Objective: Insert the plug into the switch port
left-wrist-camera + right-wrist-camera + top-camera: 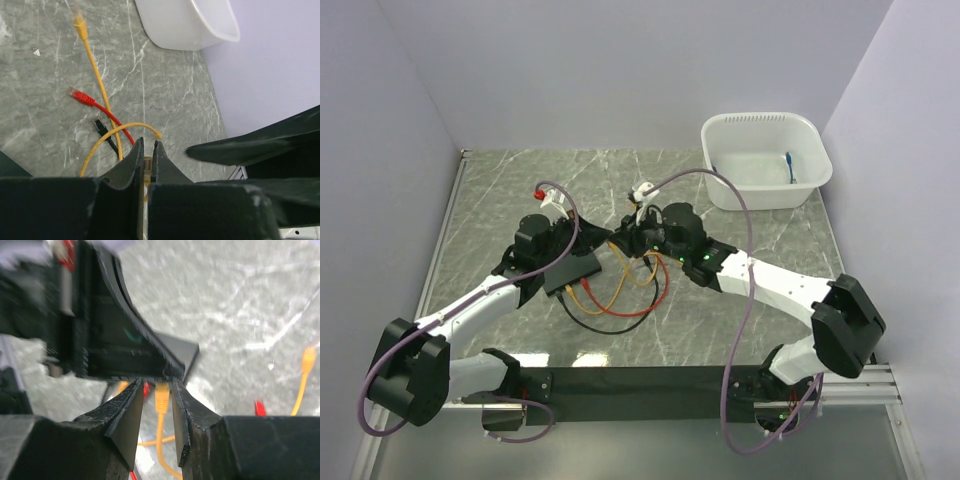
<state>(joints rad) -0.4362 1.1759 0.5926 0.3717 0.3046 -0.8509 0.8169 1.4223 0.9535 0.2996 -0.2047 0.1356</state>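
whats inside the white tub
A blue tool lies near the right wall inside the white tub. The tub's near wall hides part of its floor.

No text, label, brand, number or sign can be read in any view. On the left gripper's black finger a small teal mark [131, 334] is seen in the right wrist view, but it is too blurred to be made out as a letter or sign.
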